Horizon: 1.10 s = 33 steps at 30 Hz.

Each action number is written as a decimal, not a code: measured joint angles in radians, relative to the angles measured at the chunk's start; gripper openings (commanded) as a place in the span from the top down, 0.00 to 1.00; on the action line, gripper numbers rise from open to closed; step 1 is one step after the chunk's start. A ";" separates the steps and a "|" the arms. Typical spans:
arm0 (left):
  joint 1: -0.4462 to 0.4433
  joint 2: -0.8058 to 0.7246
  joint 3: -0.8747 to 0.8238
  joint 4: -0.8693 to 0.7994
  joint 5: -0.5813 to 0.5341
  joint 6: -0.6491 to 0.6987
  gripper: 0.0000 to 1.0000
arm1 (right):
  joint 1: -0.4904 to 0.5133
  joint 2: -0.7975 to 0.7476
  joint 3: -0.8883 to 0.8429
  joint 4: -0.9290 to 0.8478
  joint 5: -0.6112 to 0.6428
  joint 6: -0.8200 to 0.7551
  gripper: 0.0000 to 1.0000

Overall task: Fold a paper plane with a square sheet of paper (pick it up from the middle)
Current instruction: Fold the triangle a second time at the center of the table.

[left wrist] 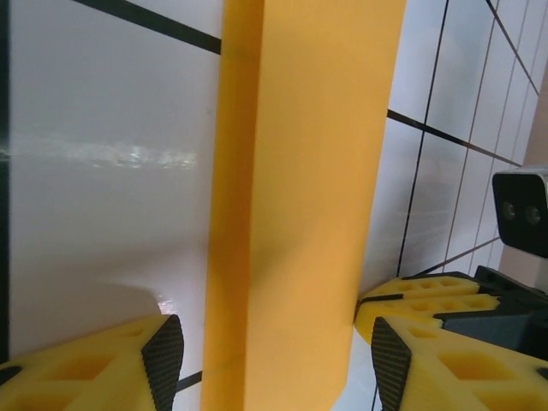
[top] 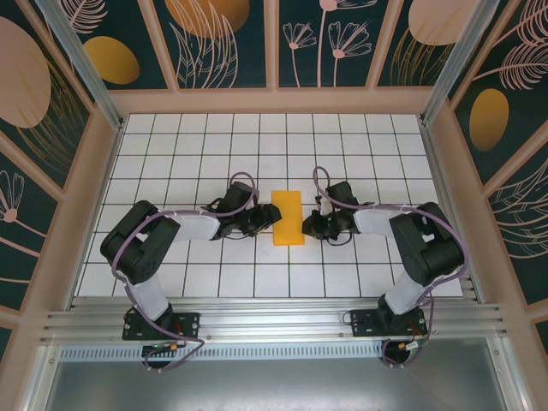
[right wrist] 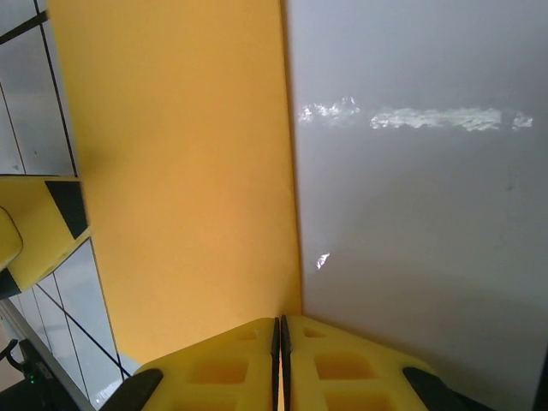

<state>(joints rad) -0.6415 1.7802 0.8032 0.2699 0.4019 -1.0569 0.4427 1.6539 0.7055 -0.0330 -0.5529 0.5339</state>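
Left fingers (top: 264, 223) and right fingers (top: 310, 226) face each other in the overhead view across the paper (top: 288, 217), which lies flat near the middle of the white tiled worktop (top: 188, 145) as a narrow oblong; the left tips sit at its left long edge and the right tips at its right long edge. From the left wrist, the left fingers (left wrist: 128, 368) stand apart, one on each side of the paper (left wrist: 300, 197), which runs away between them; the left pad is clear of the sheet, the right pad is just beside its edge, and a darker band runs along the sheet's left side. Past its right edge the right fingers (left wrist: 419, 295) sit low by the worktop. From the right wrist, the right fingers (right wrist: 248, 368) are pressed together, their tips at the edge of the paper (right wrist: 171, 171); whether they nip it I cannot tell. One of the left fingers (right wrist: 43, 223) shows at the sheet's far side
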 measured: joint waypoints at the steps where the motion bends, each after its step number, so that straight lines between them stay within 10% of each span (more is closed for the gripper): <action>1: 0.000 0.003 0.000 0.005 0.009 -0.002 0.38 | -0.001 0.000 0.000 0.001 0.000 0.000 0.88; 33: 0.000 0.075 0.014 0.148 0.126 -0.066 0.63 | -0.005 0.010 -0.017 0.051 0.005 0.003 0.84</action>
<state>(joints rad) -0.6415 1.8549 0.8173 0.4179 0.5274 -1.1233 0.4377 1.6642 0.6888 0.0177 -0.5476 0.5373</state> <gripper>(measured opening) 0.382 0.151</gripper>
